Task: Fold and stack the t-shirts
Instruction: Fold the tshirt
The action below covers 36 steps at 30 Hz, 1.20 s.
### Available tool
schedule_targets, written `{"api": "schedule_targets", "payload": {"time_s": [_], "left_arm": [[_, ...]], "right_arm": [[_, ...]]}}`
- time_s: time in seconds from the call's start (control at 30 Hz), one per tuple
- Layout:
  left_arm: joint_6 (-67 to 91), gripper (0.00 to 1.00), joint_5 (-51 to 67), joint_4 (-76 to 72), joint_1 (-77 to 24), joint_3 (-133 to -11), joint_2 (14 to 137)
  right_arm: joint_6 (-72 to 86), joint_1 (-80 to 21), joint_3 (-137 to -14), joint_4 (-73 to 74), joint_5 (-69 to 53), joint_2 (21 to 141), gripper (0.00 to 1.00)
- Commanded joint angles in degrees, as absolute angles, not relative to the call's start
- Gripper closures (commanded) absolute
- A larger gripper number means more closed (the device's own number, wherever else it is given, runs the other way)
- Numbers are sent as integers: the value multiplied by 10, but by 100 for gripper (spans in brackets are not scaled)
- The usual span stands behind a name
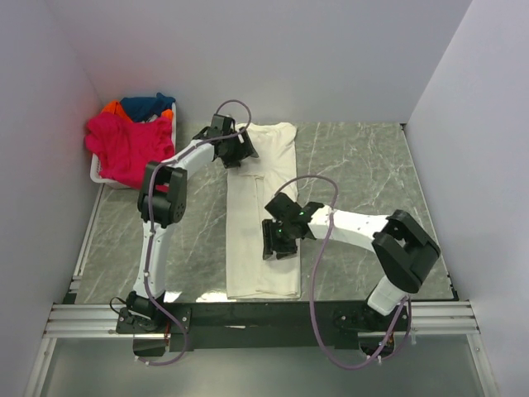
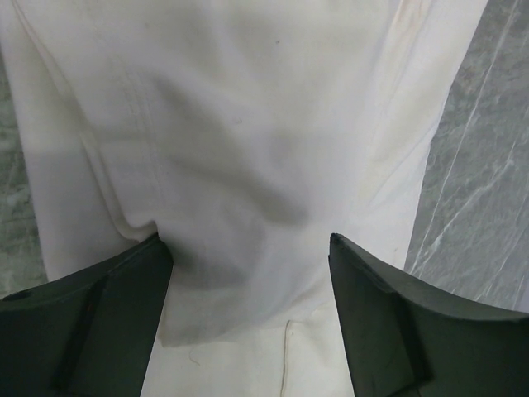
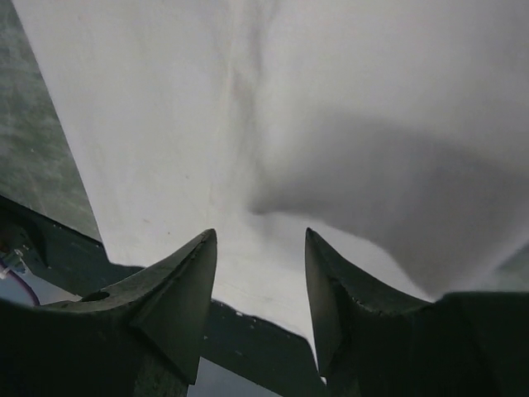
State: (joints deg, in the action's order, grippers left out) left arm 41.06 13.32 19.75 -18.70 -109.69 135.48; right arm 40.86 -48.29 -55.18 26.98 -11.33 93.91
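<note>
Two white robot arms (image 1: 157,240) reach over the grey marbled worktop (image 1: 364,165), where the long cream cloth t-shirt (image 1: 263,273) lies in a flat strip. A heap of magenta, blue and orange cloth t-shirts (image 1: 128,145) fills the white plastic basket (image 1: 97,176) far left. The left hand (image 2: 248,248), spread wide, and the right hand (image 3: 260,240), less so, hang empty above the cream one.

walls (image 1: 273,50): 3, plain white | table (image 1: 364,165): grey-green marble, maybe laminate | light: even

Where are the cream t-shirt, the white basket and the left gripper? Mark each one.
cream t-shirt (image 1: 245,240), top external view, on its bare near half.
white basket (image 1: 99,176), top external view, on its near rim.
left gripper (image 2: 246,244), left wrist view, midway between its open fingertips.
</note>
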Motion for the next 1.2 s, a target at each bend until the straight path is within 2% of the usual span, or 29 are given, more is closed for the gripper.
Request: {"api": "schedule_targets", "payload": {"time_s": [0.0, 0.17, 0.27, 0.47, 0.67, 0.8, 0.97, 1.17], "left_arm": [[381, 19, 134, 163, -193, -1086, 1286], [358, 18, 118, 191, -205, -1078, 1189], [346, 18, 88, 219, -220, -1024, 1111], [351, 18, 38, 248, -253, -803, 931], [406, 19, 15, 292, -277, -555, 746], [432, 19, 4, 341, -295, -478, 645], [452, 19, 2, 393, -311, -430, 585], [499, 21, 2, 397, -381, -396, 577]], "right_arm": [[410, -487, -556, 322, -84, 865, 46], [424, -488, -492, 385, -61, 796, 45], [436, -490, -444, 395, -59, 753, 44], [466, -498, -395, 382, -70, 708, 44], [481, -519, -401, 366, -74, 735, 44], [484, -536, -405, 372, -72, 759, 44], [492, -546, -395, 374, -70, 782, 45], [490, -547, -392, 374, -62, 789, 58]]}}
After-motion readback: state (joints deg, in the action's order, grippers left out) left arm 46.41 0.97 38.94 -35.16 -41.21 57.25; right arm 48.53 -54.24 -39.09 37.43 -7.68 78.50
